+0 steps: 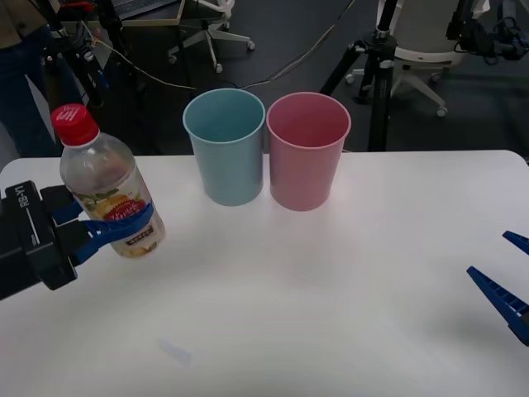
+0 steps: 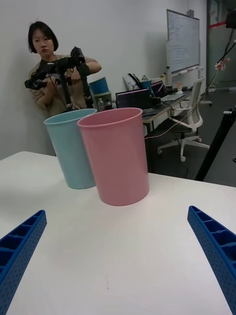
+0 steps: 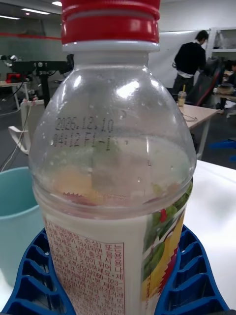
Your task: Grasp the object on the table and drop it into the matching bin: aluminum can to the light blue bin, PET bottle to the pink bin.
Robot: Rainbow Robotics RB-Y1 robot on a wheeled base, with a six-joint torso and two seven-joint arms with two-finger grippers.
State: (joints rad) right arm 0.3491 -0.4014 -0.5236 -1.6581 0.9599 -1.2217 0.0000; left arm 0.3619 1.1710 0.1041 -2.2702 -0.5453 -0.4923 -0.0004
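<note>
Room: dark floor behind the table, with a tripod (image 1: 376, 66) at upper centre-right of the front view and office chairs (image 1: 216, 25) along the top edge.
Table (image 1: 331, 281): a wide white top filling the lower two thirds of the front view, bare around the bins.
Bins: the light blue bin (image 1: 225, 147) and the pink bin (image 1: 307, 150) stand upright at upper centre, touching or nearly so, blue to the left, pink to the right; both look empty from above.
Key relation: the PET bottle (image 1: 107, 186) sits at the left edge of the frame, and the pink bin lies to its right, beyond the blue one. I judge the carry must pass over or behind the blue rim to reach the pink mouth.
Bottle axis: near upright, red cap (image 1: 74, 124) uppermost and tipped slightly to the upper left; it seems lifted off the table, though I cannot be sure.
Left gripper (image 1: 111, 230): at middle left, blue fingers (image 3: 34, 275) clenched round the bottle's labelled lower body, one on each side.
Right gripper (image 1: 506, 281): at the lower right edge, well apart from bottle and bins, jaws spread wide with nothing between them.
Nearer arm: the left, which already has the bottle.
</note>
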